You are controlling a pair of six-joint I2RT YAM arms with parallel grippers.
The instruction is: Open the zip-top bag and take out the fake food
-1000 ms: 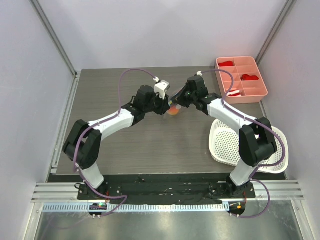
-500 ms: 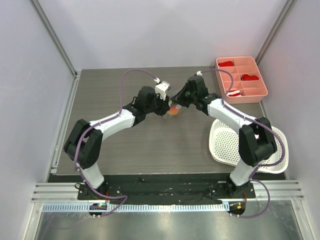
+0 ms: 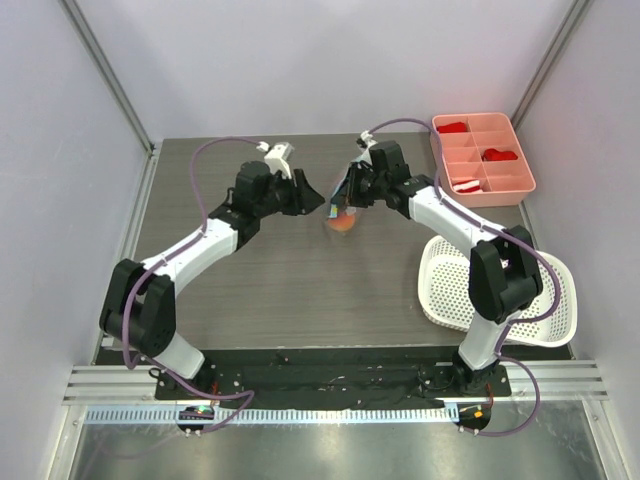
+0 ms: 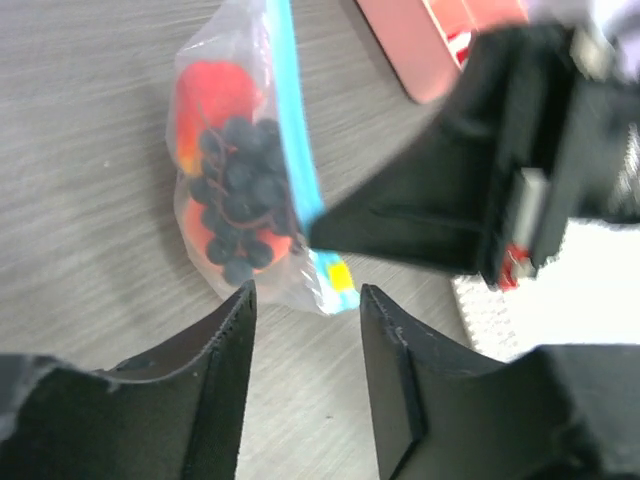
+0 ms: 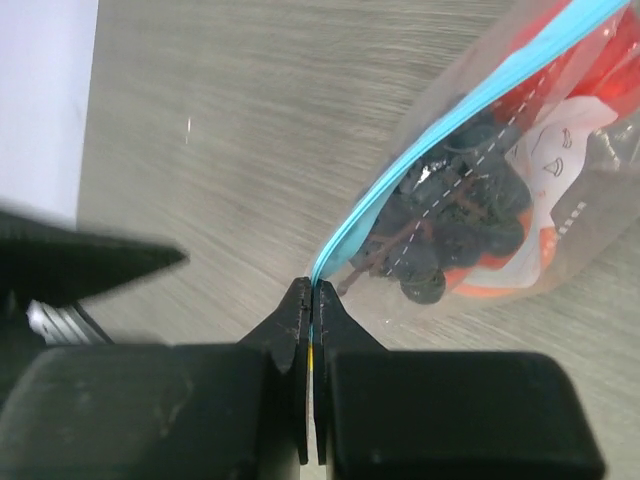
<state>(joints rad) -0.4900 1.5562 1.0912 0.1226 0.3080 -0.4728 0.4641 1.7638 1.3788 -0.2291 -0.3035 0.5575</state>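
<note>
The bag, with the food inside, is at the mid-rear of the table. The right gripper is clamped tight on 1 end of its blue zip strip. The left gripper sits beside the bag, 2 fingers spread, holding nothing.

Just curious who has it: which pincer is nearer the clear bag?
Right. The right pincer is clamped on the zip-top bag at its edge; the left pincer is open, apart from it.
</note>
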